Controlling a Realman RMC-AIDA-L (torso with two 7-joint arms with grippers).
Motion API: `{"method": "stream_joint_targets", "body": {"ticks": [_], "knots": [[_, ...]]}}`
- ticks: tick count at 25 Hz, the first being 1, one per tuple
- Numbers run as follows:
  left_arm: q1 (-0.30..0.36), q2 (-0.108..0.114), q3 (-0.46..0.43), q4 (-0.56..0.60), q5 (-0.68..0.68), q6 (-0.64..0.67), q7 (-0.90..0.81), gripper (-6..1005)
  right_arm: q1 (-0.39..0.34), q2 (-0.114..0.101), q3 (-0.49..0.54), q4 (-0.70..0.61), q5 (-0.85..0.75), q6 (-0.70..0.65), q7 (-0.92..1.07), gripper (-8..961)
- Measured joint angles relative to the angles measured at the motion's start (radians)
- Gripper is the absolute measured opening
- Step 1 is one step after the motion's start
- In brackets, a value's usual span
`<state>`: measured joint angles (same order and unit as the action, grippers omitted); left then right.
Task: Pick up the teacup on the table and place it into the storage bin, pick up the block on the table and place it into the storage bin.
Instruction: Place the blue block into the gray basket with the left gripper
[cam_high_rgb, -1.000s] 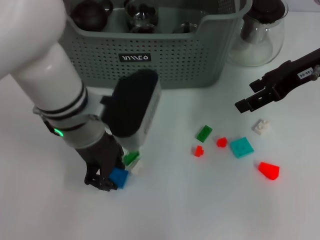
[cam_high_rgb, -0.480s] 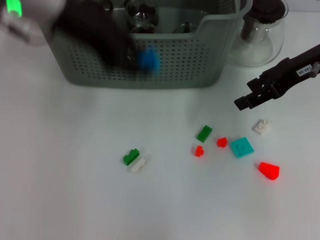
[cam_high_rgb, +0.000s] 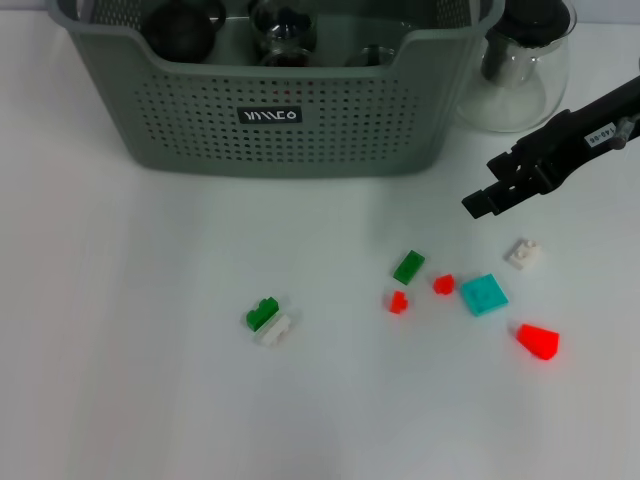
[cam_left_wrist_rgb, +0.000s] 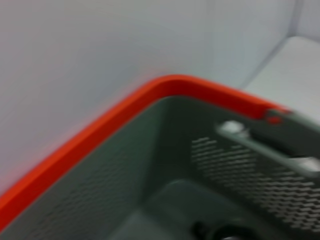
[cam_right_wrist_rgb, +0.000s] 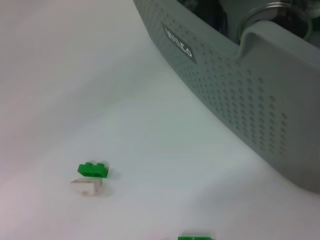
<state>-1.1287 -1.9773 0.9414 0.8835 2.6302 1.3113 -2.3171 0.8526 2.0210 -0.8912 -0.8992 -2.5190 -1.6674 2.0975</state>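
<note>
While the large grey-green perforated plastic storage bin (cam_high_rgb: 290, 120) stands at the far side of the white surface (cam_high_rgb: 120, 380), the right hand (cam_high_rgb: 490, 198) hangs just off its near right corner, dark and empty; its fingers are parted. The left hand appears in no view; its wrist camera looks down over the bin's rim into the bin's inside. Dark round vessels sit inside the bin, too hidden to name. A clear glass teapot (cam_high_rgb: 520, 70) stands just beside the bin's right end. In front of the bin lie loose blocks: a green block (cam_high_rgb: 262, 314) touching a white block (cam_high_rgb: 274, 330), and nearer the bin's right half a second green block (cam_high_rgb: 408, 267), two small red blocks (cam_high_rgb: 443, 284), a teal square tile (cam_high_rgb: 484, 294), a white piece (cam_high_rgb: 523, 253) and a red wedge (cam_high_rgb: 538, 341)
</note>
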Motion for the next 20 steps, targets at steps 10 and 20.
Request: {"method": "stream_joint_targets", "body": {"ticks": [10, 20], "knots": [[-0.055, -0.046, 0.028, -0.121, 0.197, -0.161, -0.054, 397, 0.003, 0.003, -0.015, 0.002, -0.002, -0.005, 0.004, 815], [-0.039, -0.063, 0.044, -0.121, 0.225, -0.169, -0.063, 568, -0.005, 0.007, -0.026, 0.002, -0.003, -0.004, 0.004, 816]]}}
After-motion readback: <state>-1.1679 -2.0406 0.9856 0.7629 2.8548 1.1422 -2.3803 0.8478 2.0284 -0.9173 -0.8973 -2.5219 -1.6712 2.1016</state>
